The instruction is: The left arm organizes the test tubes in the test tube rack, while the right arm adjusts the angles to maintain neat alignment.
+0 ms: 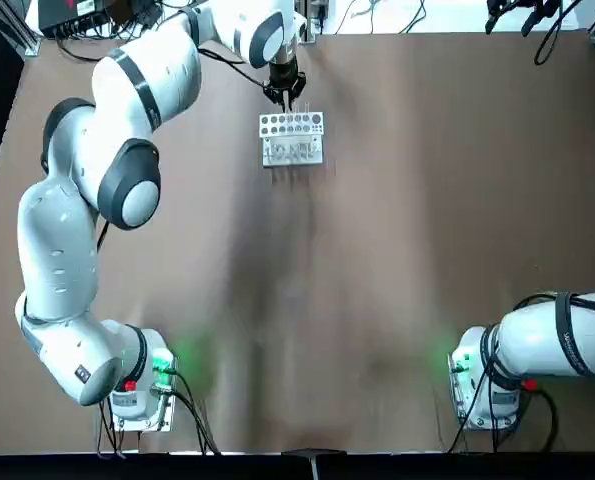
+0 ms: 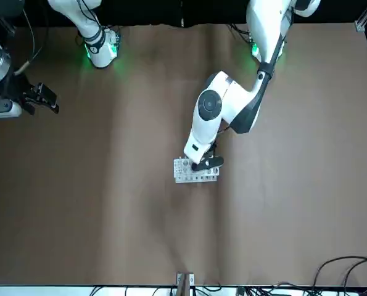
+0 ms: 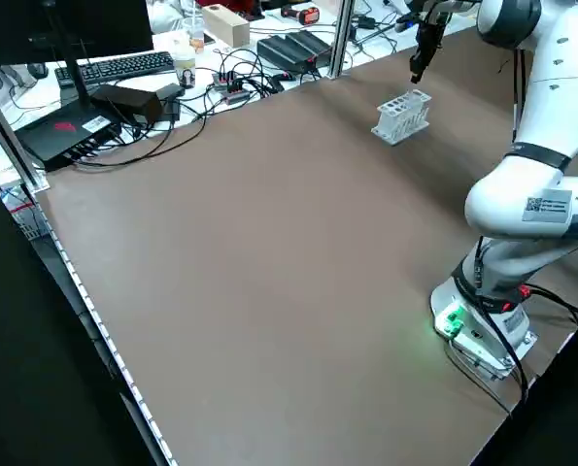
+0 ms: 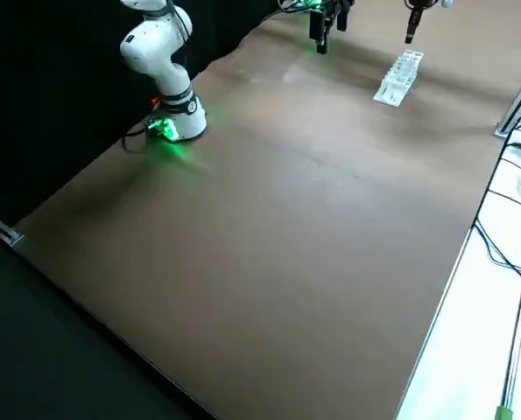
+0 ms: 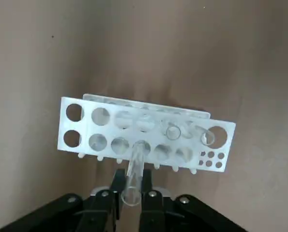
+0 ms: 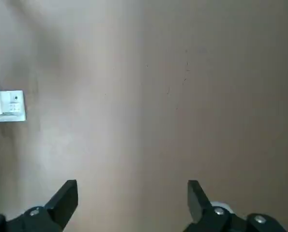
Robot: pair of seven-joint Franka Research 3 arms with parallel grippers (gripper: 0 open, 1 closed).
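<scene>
The small white rectangular test tube rack stands upright on the brown tabletop, near the edge opposite the arm bases, its long axis running left to right across the top view, roughly parallel to that edge; its two rows of round holes follow the same line, and the end with the cluster of smaller holes points toward the right arm's side. The black two-finger left gripper, on the white left arm with grey joint caps, is directly above the rack, its fingers closed around a thin clear glass tube. The left wrist view alone shows this grip plainly: the held tube slants, one end between the fingers, the other meeting the top plate at a hole in the row nearer the gripper. How deep it sits, I can't tell. That view also shows the rims of two more clear tubes leaning in the rack, which the front view does not show. The right wrist view instead catches just the rack's small-hole end, beyond the black right gripper, which is raised, well apart from the rack, fingers spread wide with nothing between them.
</scene>
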